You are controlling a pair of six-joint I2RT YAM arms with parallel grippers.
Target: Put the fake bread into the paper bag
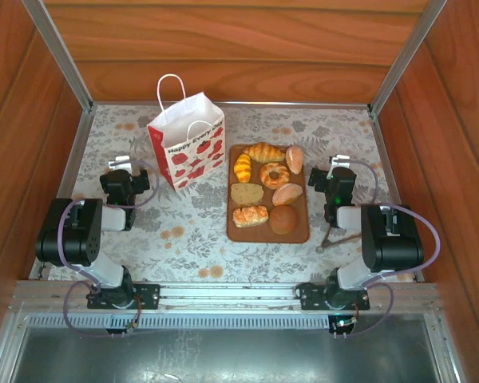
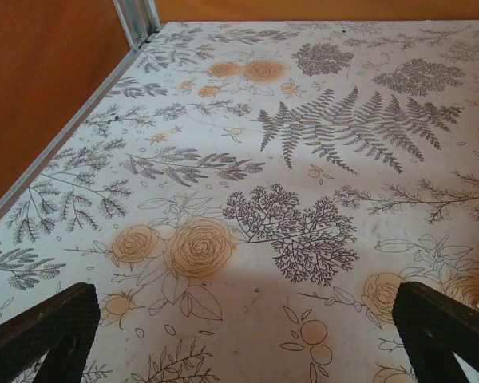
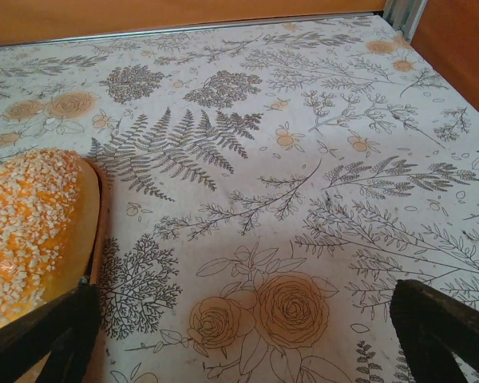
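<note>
The white paper bag (image 1: 188,140) stood on the table (image 1: 191,223). The words on it read "Happy Every Day". Just right of it, the bread (image 1: 265,191) lay on a brown tray (image 1: 300,233). The left gripper (image 1: 120,166) sat left of the bag, jaws wide apart and empty. The right gripper (image 1: 339,166) sat beside the tray, jaws wide apart too.

Bench (image 1: 191,231): paper bag (image 1: 188,142) upright, rear left of centre. Tray (image 1: 263,234) just right of bag, not touching. Fake bread (image 1: 274,175) on tray: eight pieces, roughly four rows of two, front to rear. Left tool (image 1: 120,166) left of bag, apart. Right tool (image 1: 341,167) right of tray, beside rear corner.
</note>
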